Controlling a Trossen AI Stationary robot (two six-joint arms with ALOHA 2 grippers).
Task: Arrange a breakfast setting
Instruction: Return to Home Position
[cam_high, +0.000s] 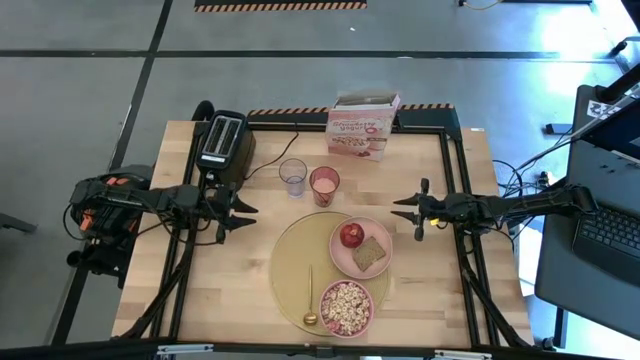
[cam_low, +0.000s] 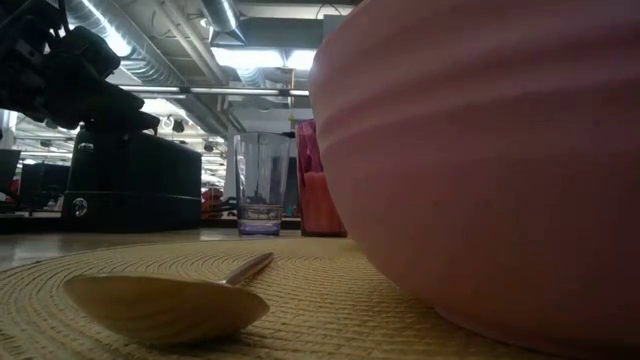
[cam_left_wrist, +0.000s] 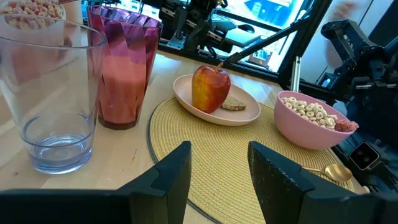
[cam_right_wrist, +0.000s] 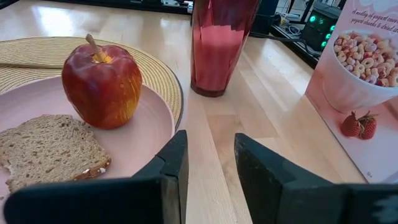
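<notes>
A round tan placemat (cam_high: 300, 265) lies on the table near its front edge. On it sit a pale pink plate (cam_high: 343, 255) with a red apple (cam_high: 351, 235) and a toast slice (cam_high: 370, 255), a pink bowl (cam_high: 346, 307) full of cereal, and a gold spoon (cam_high: 310, 295). My left gripper (cam_high: 245, 210) is open and empty, left of the mat. My right gripper (cam_high: 402, 210) is open and empty, right of the plate. In the left wrist view the apple (cam_left_wrist: 210, 89) and bowl (cam_left_wrist: 308, 121) show beyond the fingers.
A black toaster (cam_high: 222, 145) stands at the far left and a cereal box (cam_high: 362, 128) at the far edge. A clear glass (cam_high: 292, 177) and a pink-filled tumbler (cam_high: 324, 186) stand just beyond the mat. Bare wood lies left and right of the mat.
</notes>
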